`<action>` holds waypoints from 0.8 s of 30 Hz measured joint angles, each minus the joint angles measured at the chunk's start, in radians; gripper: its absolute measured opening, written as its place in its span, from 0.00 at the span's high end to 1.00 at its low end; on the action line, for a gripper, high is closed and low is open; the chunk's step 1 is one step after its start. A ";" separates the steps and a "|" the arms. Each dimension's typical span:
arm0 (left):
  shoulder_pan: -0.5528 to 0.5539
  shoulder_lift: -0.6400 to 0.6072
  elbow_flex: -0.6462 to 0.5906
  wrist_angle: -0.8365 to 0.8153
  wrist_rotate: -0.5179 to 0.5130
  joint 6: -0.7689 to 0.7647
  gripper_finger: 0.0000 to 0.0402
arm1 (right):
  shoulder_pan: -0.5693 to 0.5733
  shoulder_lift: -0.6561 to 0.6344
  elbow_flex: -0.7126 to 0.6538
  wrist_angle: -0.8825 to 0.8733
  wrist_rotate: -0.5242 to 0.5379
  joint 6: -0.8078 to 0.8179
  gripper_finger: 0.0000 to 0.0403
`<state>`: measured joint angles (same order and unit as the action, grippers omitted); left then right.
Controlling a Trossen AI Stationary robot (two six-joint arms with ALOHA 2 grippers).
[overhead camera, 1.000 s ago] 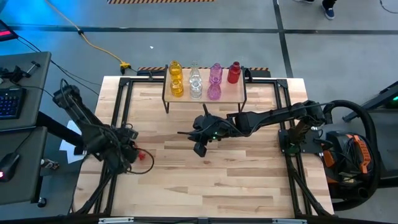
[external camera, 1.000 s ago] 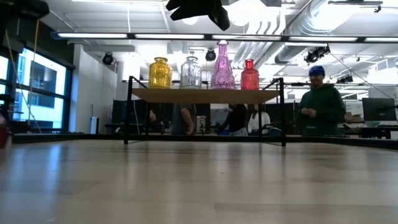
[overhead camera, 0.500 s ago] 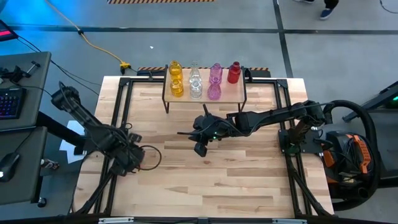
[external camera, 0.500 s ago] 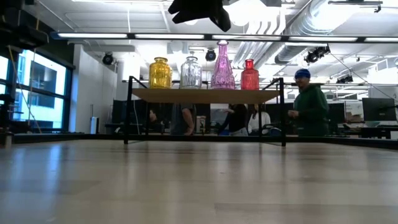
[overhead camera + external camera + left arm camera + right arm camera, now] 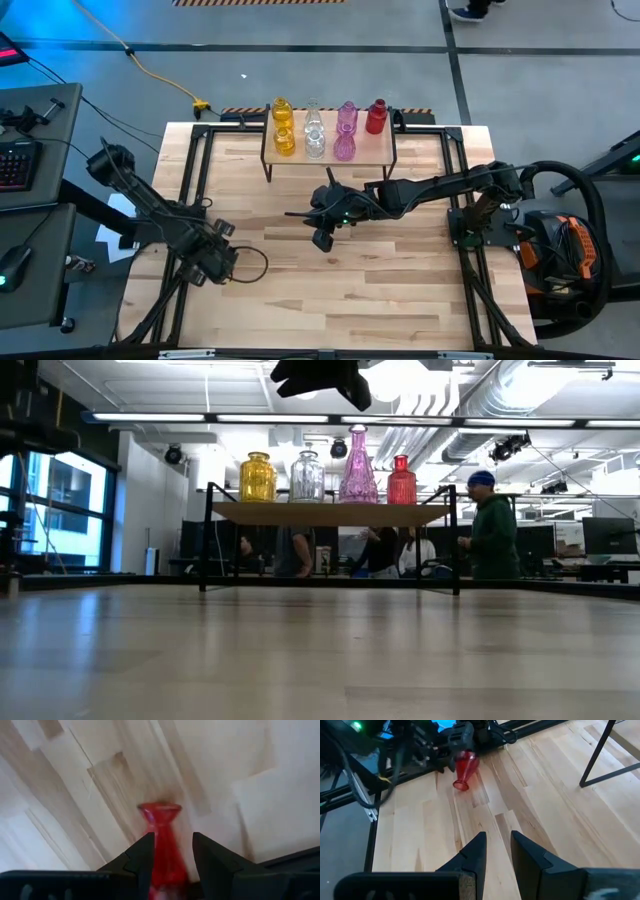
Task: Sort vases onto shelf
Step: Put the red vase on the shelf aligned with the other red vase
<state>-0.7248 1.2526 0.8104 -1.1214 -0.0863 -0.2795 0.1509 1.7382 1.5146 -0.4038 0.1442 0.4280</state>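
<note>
The shelf (image 5: 372,150) stands at the table's far middle. On it stand two yellow vases (image 5: 284,126), two clear ones (image 5: 314,131), two pink ones (image 5: 345,131) and one red vase (image 5: 376,116). My left gripper (image 5: 216,262) is over the table's left part, shut on the second red vase (image 5: 465,766), which its own body hides in the high view. My right gripper (image 5: 320,238) hovers over the table's middle, near the shelf's front. A narrow gap shows between its fingers (image 5: 498,836), and they hold nothing. My left gripper pinches the red vase between its two fingers at the wide body end (image 5: 161,865). The vase lies along the fingers, and its neck and mouth (image 5: 160,810) stick out past the fingertips. In the right wrist view the mouth (image 5: 460,785) slants down toward the tabletop.
A black cable loop (image 5: 250,266) hangs beside the left gripper. Black frame rails (image 5: 190,180) run along the table's left and right sides. Bare tabletop (image 5: 340,290) stretches across the near half. A person (image 5: 490,525) stands in the room beyond the shelf.
My left gripper has moved toward the table's near edge and a little to the right. The red vase, seen beside it in the high view a second ago, is now hidden under it. The red shape at the low view's left edge is gone. The person behind the table has stepped left.
</note>
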 joint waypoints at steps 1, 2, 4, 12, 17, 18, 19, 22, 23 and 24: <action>0.004 0.009 -0.006 -0.001 0.000 0.004 0.69 | 0.000 0.000 0.000 0.000 -0.001 0.000 0.82; 0.008 0.015 -0.016 0.000 0.001 0.003 0.69 | 0.000 0.000 0.000 -0.002 -0.004 0.001 0.82; 0.013 0.013 -0.030 -0.003 -0.001 0.003 0.69 | 0.002 0.000 0.000 -0.003 -0.004 0.001 0.82; 0.015 -0.002 -0.038 -0.001 -0.060 0.078 0.69 | 0.007 0.000 0.000 -0.004 -0.004 0.008 0.82; 0.034 -0.002 -0.038 -0.001 -0.075 0.135 0.69 | 0.007 0.000 0.000 -0.005 -0.003 0.008 0.82; 0.041 -0.002 -0.038 -0.001 -0.084 0.148 0.69 | 0.007 0.000 0.000 -0.006 -0.003 0.009 0.82; 0.049 -0.002 -0.038 -0.001 -0.095 0.159 0.69 | 0.007 0.000 0.000 -0.006 -0.003 0.009 0.82; 0.077 -0.002 -0.038 0.000 -0.107 0.200 0.69 | 0.007 0.000 0.000 -0.006 -0.003 0.009 0.82; 0.086 -0.002 -0.038 0.000 -0.107 0.216 0.69 | 0.007 0.000 0.000 -0.006 -0.003 0.009 0.82; 0.094 -0.002 -0.038 0.001 -0.107 0.231 0.69 | 0.007 0.000 0.000 -0.006 -0.003 0.009 0.82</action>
<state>-0.6304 1.2510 0.7727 -1.1206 -0.1936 -0.0483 0.1577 1.7382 1.5146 -0.4103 0.1410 0.4366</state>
